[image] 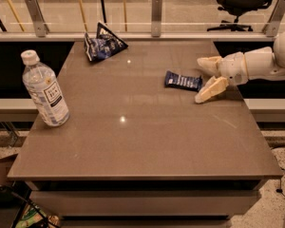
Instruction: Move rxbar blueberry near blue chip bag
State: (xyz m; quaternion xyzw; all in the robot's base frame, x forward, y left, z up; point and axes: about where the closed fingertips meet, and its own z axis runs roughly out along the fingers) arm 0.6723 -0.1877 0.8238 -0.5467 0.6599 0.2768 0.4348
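The rxbar blueberry point(183, 80) is a small flat dark blue bar lying on the brown table point(142, 141), right of centre. The blue chip bag point(102, 45) is a wrinkled dark blue and black bag with a pointed corner at the table's far left. My gripper point(200, 80) comes in from the right just above the table, with its white fingers point(210, 90) spread open. Its tips are just right of the bar's right end, one behind and one in front. It holds nothing.
A clear water bottle point(44, 90) with a white cap stands upright near the table's left edge. A glass railing with metal posts point(156, 15) runs behind the table. An office chair point(241, 4) stands at the far right beyond it.
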